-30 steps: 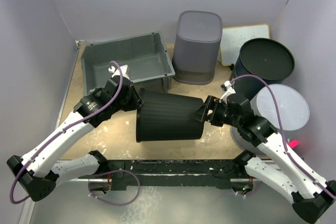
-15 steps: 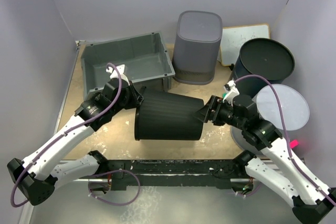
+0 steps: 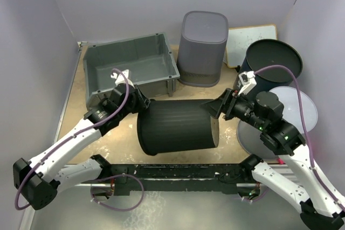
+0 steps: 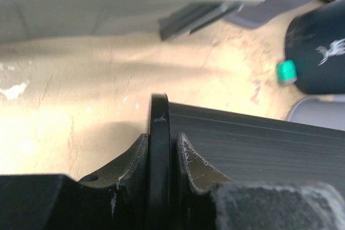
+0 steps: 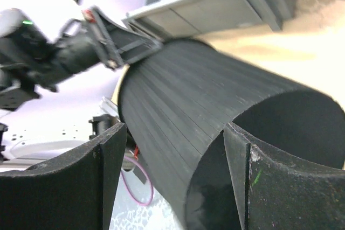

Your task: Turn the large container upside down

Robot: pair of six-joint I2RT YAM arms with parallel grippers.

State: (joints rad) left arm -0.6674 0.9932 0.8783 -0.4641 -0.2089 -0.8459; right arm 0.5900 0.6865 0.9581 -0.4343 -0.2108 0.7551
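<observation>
Right gripper (image 3: 220, 109) has risen since a second ago, and the large container (image 3: 172, 127) has settled squarer across the table (image 3: 119, 139), its right end now reaching further right.

Position: the large container is a black ribbed vessel. It lies on its side at the middle of the table, between the two arms and just near of the grey tub (image 3: 129, 41). It has not been inverted. In the right wrist view its open mouth faces right (image 5: 178, 95).

Left gripper (image 3: 137, 100): it sits at the container's left end. In the left wrist view the fingers (image 4: 188, 160) stand one on each face of the thin rim, close against it, so the rim is grasped.

Right gripper (image 5: 173, 127): its jaws are spread wide. They straddle the mouth wall with one finger outside and one in front of the dark interior. A clear gap shows on the outer side, so it is released.

Surroundings: a grey bin (image 3: 202, 49) stands beyond the container. A dark round drum (image 3: 272, 60) stands at the far right.
</observation>
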